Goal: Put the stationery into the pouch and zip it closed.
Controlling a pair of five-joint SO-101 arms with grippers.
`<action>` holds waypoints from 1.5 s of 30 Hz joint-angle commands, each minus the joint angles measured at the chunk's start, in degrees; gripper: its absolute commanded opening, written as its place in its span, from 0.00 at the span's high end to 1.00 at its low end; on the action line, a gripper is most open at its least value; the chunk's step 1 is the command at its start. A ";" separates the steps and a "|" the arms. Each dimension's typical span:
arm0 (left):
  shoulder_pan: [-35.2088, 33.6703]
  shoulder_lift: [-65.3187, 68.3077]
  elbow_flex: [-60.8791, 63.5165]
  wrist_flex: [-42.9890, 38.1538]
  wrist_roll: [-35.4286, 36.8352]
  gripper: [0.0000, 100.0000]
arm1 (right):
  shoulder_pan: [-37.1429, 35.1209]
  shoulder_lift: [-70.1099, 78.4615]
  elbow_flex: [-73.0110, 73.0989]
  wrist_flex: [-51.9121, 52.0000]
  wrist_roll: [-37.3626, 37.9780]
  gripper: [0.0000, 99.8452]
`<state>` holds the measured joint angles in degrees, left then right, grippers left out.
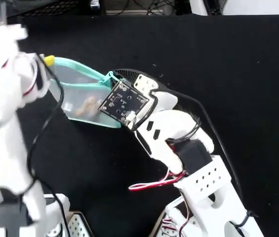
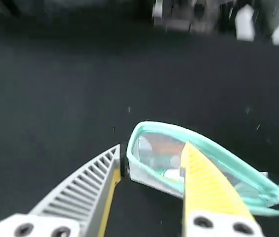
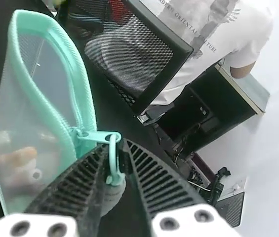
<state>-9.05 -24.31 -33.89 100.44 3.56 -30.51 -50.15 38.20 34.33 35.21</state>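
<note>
surface: black cloth (image 1: 228, 64) | beyond: black mesh chair (image 3: 129, 54); dark desk (image 3: 213, 103)

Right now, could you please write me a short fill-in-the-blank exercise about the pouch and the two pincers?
1. The right pincer is ___ on the zipper pull.
2. The pouch has see-through walls, and the stationery lies ___ it.
3. The left pincer, at the pouch's other end, has one grey finger and one ___ finger.

Missing words: shut; inside; yellow.
</note>
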 commanded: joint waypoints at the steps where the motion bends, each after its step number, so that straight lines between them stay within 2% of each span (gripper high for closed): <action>1: -2.51 -11.34 3.65 0.35 -1.05 0.79 | -0.62 0.04 -5.67 0.44 -0.79 0.99; 5: -2.77 -20.75 24.57 -0.53 -9.67 0.79 | -0.97 0.13 -9.98 4.22 -0.79 0.99; 8: -2.77 -24.18 40.92 -8.00 -11.52 0.79 | -3.34 0.13 -12.97 7.74 -0.79 0.99; 13: -0.84 -27.16 61.93 -30.59 -3.34 0.79 | -9.32 0.13 -13.41 13.45 -0.79 0.99; 17: 0.57 -27.69 71.52 -46.07 0.26 0.79 | -11.25 0.13 -13.41 15.21 -0.79 0.99; 19: 1.19 -27.34 72.75 -51.16 1.85 0.79 | -11.25 0.13 -13.58 15.21 -0.79 0.99; 22: 1.45 -27.69 72.31 -54.33 3.43 0.79 | -11.08 0.13 -13.67 15.03 -0.53 0.99; 24: 1.19 -27.87 70.37 -50.99 3.25 0.79 | -10.90 0.22 -13.67 15.03 -0.44 0.99; 30: 0.57 -33.14 60.00 -26.81 0.18 0.79 | -10.99 2.59 -13.67 14.77 -0.35 0.99; 33: 0.66 -37.89 57.98 -19.43 -2.20 0.78 | -10.99 4.97 -13.67 13.89 -0.35 0.99; 37: 1.63 -45.19 57.98 -13.98 -3.60 0.71 | -11.08 6.20 -13.76 12.57 -0.35 0.99; 41: 11.38 -52.22 58.24 -10.02 -5.80 0.70 | -11.16 6.29 -13.76 11.52 -0.35 0.99; 43: 16.31 -54.42 58.77 -10.46 -4.57 0.70 | -11.16 6.29 -13.76 11.78 -0.35 0.99; 45: 17.89 -55.03 61.85 -14.42 -4.13 0.70 | -11.16 6.02 -13.76 12.04 -0.35 0.99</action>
<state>5.19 -78.64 26.51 89.45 -1.27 -41.05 -44.70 26.59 46.90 35.03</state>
